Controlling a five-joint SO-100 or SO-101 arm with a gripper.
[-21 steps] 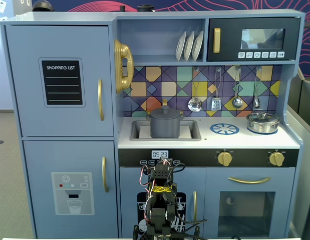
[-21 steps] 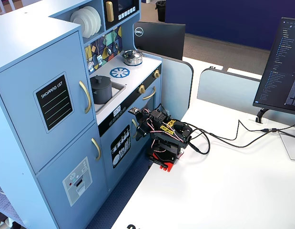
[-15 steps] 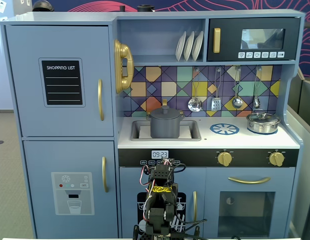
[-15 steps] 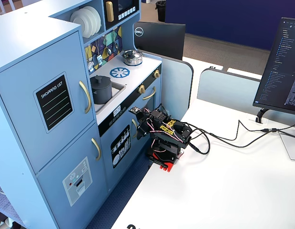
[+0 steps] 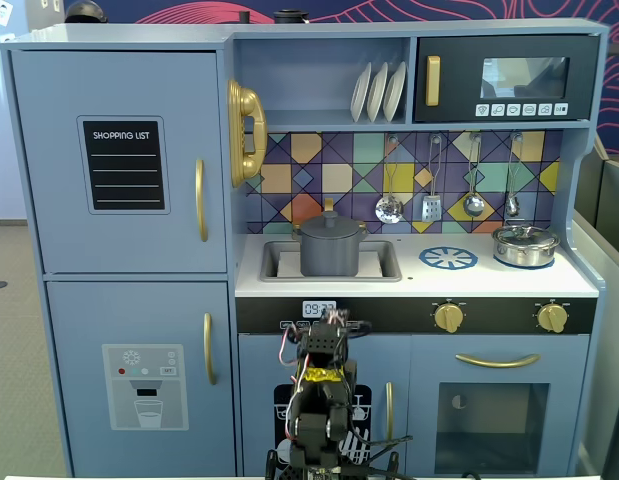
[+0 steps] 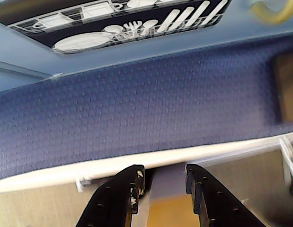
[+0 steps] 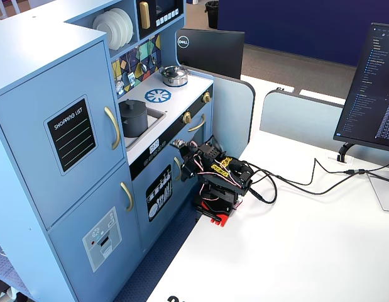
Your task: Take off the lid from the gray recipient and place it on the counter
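The gray recipient (image 5: 332,255) stands in the inset sink (image 5: 277,264) of the white counter (image 5: 489,282). The lid (image 5: 330,225) sits on it, knob up. Both also show in a fixed view from the side, the recipient (image 7: 133,121) with the lid (image 7: 131,104) on it and the counter (image 7: 183,89) beside it. My arm (image 5: 323,395) is folded low in front of the kitchen, well below the counter, and also shows from the side (image 7: 218,179). In the wrist view my gripper (image 6: 163,174) is open and empty. It points at the table edge, blue carpet and the dishwasher door.
A shiny silver pot (image 5: 525,245) with its lid stands at the counter's right end, next to the blue printed burner (image 5: 448,258). Utensils (image 5: 429,205) hang above the counter. Cables (image 7: 288,182) run across the white table to the arm. A monitor (image 7: 373,94) stands at the right.
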